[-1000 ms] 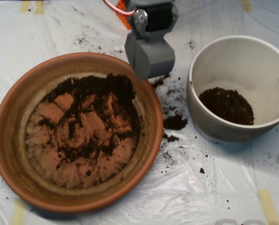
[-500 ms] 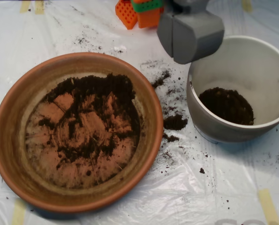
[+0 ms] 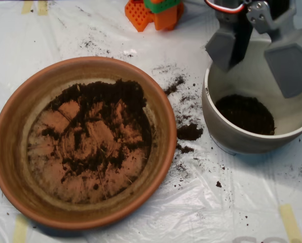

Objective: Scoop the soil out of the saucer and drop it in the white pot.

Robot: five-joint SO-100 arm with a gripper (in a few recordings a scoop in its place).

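Soil (image 3: 98,126) lies thin in one terracotta saucer (image 3: 9,152) at the sheet's left; a second heap (image 3: 244,114) sits in the one white pot (image 3: 217,119) at right. One scoop (image 3: 262,53) hangs over the pot's far rim, its two shells spread wide. Risk, as you judge it: crumbs clinging to the shells may fall outside the rim, joining the spilled clumps (image 3: 189,131) between saucer and pot. Orange blocks at the top edge.

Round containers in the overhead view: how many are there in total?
2. The saucer sits on the left with soil scattered in it; the white pot stands on the right, under the open scoop.
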